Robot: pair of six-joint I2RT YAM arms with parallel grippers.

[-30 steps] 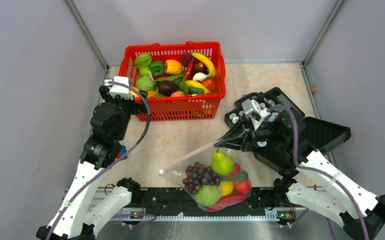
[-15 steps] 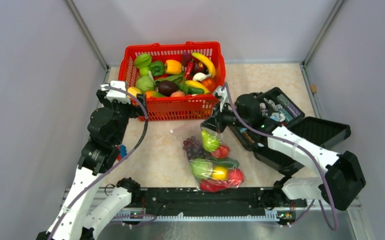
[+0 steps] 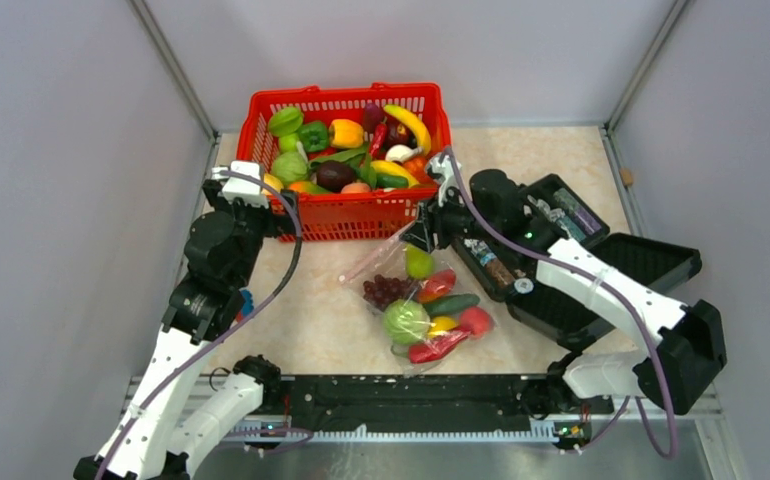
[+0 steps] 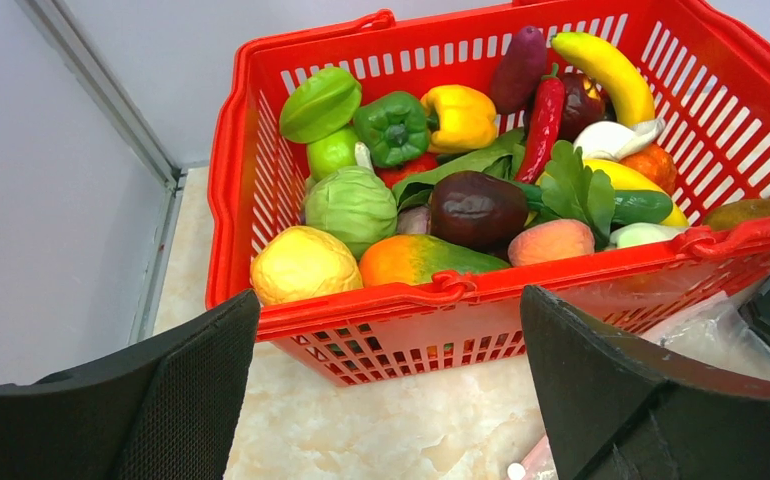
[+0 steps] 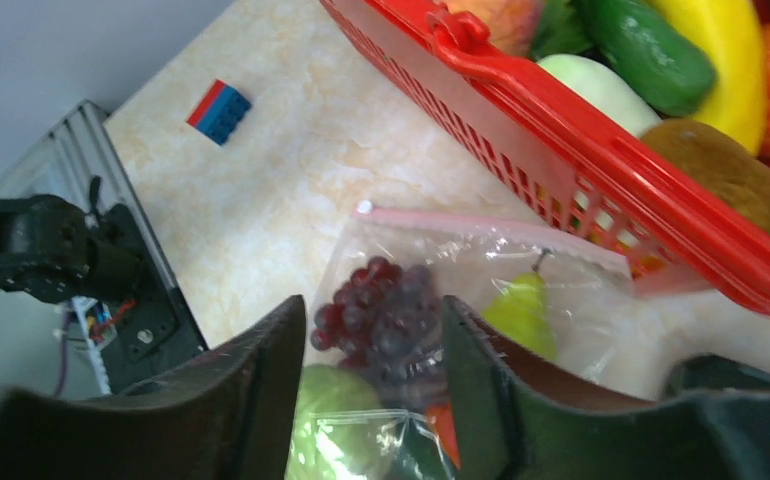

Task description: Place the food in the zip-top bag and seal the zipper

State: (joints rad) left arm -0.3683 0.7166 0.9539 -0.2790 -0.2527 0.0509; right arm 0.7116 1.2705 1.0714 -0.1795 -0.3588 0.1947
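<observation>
Loading apparently done; sealing in hand. Flat on the pale marbled table (image 3: 301, 300), between the red plastic lattice basket (image 3: 361, 215) and the black hinged case (image 3: 651, 265): the crinkly transparent zip-top bag (image 3: 416, 310), mouth toward the basket.

Inside it, glossy toy food: purple grapes (image 3: 386, 290), green pear (image 3: 419, 262), green cabbage (image 3: 404, 322), yellow lemon (image 3: 443, 324), red tomato (image 3: 475, 320), red chili (image 3: 436, 347), green cucumber (image 3: 451, 303).

Along the mouth edge, the thin pinkish zipper strip (image 5: 491, 232), just beside the basket's wall. Impossible to tell whether pressed closed along its whole run.

Right end effector (image 5: 373, 305): parted, hovering above the mouth end of the bag, pinching nothing visible. Left end effector (image 4: 389, 300): spread wide, empty, facing the basket's near wall, apart from the bag.

Next, probably: come down on one end of the strip, pinch it, slide along to the other end, steadying the bag against dragging. Risk: thin film bunching, strip slipping out of the pinch.
</observation>
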